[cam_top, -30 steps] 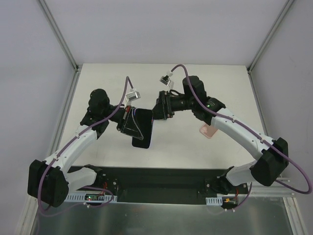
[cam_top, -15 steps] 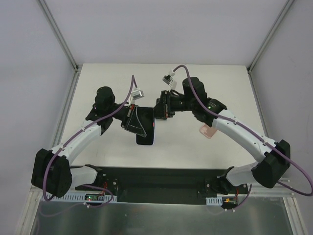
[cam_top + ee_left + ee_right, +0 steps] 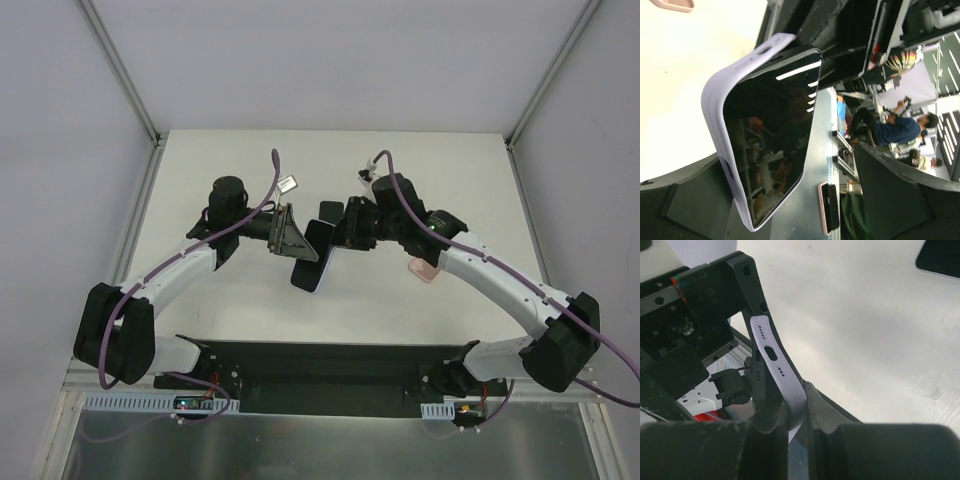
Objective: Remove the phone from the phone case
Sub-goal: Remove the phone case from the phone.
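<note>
A phone [image 3: 771, 142] with a dark screen sits in a lavender phone case [image 3: 714, 102] and hangs in the air over the table's middle [image 3: 312, 265]. My right gripper [image 3: 797, 410] is shut on one end edge of the phone case [image 3: 771, 356], with both fingers pressed against it. My left gripper [image 3: 790, 167] stands wide open around the phone. One finger [image 3: 687, 202] is close beside the case's edge and the other finger [image 3: 895, 197] is well clear. In the top view the left gripper [image 3: 298, 240] faces the right gripper [image 3: 335, 235] across the phone.
A pink case [image 3: 427, 268] lies on the table under the right forearm; its edge also shows in the left wrist view [image 3: 672, 4]. A dark flat object [image 3: 940, 260] lies on the table beyond the grippers. White walls stand to the left, right and back.
The left gripper, earlier shut on the phone, has opened wide. The right gripper has closed on the case's edge. Both wrists have turned, so the phone now hangs more edge-on.
</note>
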`<state>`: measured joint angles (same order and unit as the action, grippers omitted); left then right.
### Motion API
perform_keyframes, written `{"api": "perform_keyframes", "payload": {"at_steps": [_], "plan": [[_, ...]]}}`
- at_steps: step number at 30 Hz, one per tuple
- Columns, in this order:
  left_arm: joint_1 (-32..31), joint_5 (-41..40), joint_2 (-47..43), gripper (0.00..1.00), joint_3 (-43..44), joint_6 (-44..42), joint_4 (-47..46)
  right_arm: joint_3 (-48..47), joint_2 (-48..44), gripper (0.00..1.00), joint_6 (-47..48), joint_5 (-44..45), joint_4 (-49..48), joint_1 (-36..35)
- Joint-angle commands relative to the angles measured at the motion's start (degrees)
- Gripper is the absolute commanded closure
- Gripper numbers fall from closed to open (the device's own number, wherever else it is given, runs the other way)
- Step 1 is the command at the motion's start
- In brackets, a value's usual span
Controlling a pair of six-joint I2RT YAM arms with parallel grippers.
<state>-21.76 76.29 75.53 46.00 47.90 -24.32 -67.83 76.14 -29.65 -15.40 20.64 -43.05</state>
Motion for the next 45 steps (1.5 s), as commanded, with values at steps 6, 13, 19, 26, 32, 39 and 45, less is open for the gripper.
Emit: {"api": "perform_keyframes", "payload": {"at_steps": [6,13,19,26,32,39,45], "plan": [[1.63,-14.13,-0.21,0.14,5.5,-10.28,19.9,-7.04,12.7,0.98,3.28,14.25,26.63,1.21],[1.63,-21.71,2.17,0.11,4.98,-9.84,24.05,-8.55,16.94,0.99,2.67,14.52,29.01,1.21],[1.63,-23.91,1.73,0.06,4.71,-10.72,26.6,-8.28,18.52,0.99,2.4,14.52,29.1,1.3],[1.63,-28.21,3.48,0.09,4.19,-9.23,29.68,-12.05,24.92,0.98,0.03,13.47,30.15,0.33],[1.63,-29.18,3.75,0.1,3.22,-8.61,30.38,-15.14,33.45,0.98,-2.34,13.29,29.28,-1.51],[1.54,-29.53,2.52,0.1,3.48,-8.79,31.26,-7.15,33.82,0.96,-2.26,13.28,25.32,-2.3],[0.67,-30.23,3.4,0.11,3.22,-8.26,31.26,-2.66,36.18,0.9,-1.03,17.07,25.5,-4.24]]}}
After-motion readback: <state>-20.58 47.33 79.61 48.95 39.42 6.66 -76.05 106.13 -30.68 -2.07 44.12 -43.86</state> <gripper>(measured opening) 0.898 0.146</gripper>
